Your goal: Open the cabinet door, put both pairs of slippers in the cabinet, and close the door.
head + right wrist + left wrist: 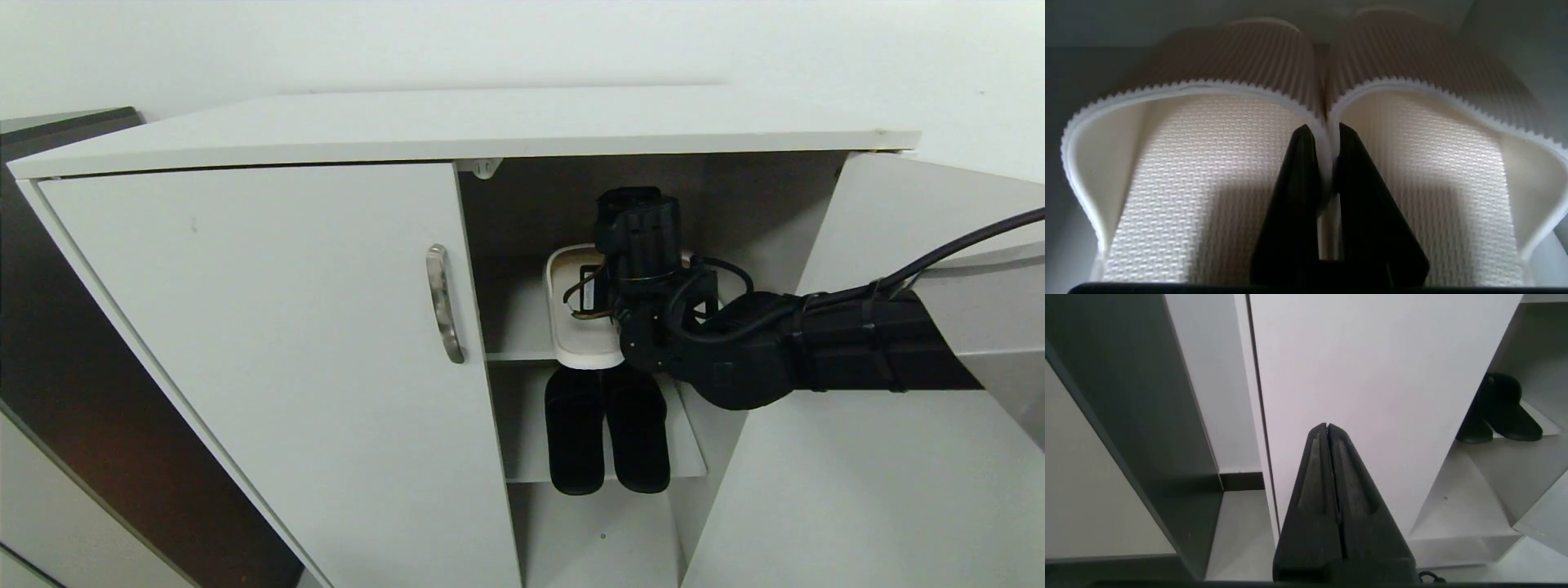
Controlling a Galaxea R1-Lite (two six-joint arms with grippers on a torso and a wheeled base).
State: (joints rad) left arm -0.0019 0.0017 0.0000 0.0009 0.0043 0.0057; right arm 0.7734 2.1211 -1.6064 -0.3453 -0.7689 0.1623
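Your left gripper (1328, 429) hung with its fingers pressed together and nothing between them. It was in front of the closed left door (269, 343) of the white laminate cabinet (457, 122), which carried a curved metal handle (441, 302). The right door (857, 490) stood open. Your right gripper (1323, 139) was inside at the upper shelf. The right wrist view showed what the head view hid: its fingers clamped on the touching inner walls of the pair of cream ribbed foam slippers (1192, 204). The pair of black slippers (608, 433) lay side by side on the shelf below, their near ends overhanging its edge. Behind the cabinet rose a plain white wall (522, 41).
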